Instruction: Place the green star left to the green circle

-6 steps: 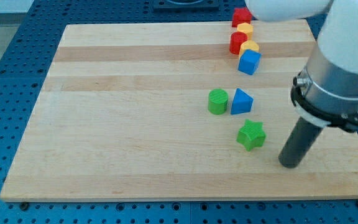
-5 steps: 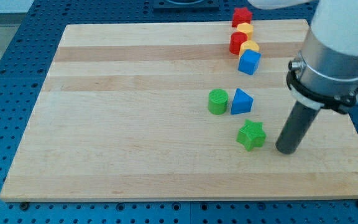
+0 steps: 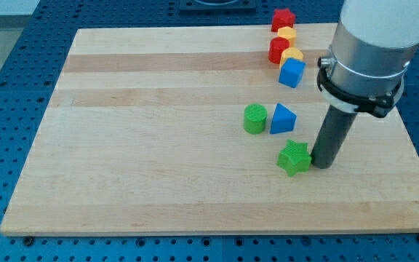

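The green star (image 3: 294, 157) lies on the wooden board (image 3: 158, 145), right of centre and towards the view's bottom. The green circle (image 3: 254, 118) stands above and to the left of it, with a blue triangle block (image 3: 282, 118) just off its right side. My tip (image 3: 321, 164) is on the board right beside the star's right edge, touching it or nearly so.
Near the board's top right edge a row of blocks runs diagonally: a red star (image 3: 283, 19), a yellow block (image 3: 287, 33), a red block (image 3: 278, 49), a second yellow block (image 3: 292, 54) and a blue cube (image 3: 292, 72). The arm's grey body (image 3: 369, 44) hangs over the right side.
My tip has slid left and slightly up across the board, from well right of the green star to right against its right edge. The blocks have not visibly moved.
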Tool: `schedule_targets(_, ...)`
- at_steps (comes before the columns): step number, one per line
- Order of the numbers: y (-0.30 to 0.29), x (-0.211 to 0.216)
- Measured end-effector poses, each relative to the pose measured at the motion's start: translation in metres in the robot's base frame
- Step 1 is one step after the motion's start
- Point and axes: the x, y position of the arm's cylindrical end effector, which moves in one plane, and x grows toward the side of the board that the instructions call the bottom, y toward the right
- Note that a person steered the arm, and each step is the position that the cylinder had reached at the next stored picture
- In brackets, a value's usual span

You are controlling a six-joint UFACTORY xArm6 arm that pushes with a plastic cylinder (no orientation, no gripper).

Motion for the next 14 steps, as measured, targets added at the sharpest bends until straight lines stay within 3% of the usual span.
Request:
schedule_targets(7, -0.138, 0.0)
schedule_targets(11, -0.122, 0.043)
schedule_targets(14, -0.182, 0.037)
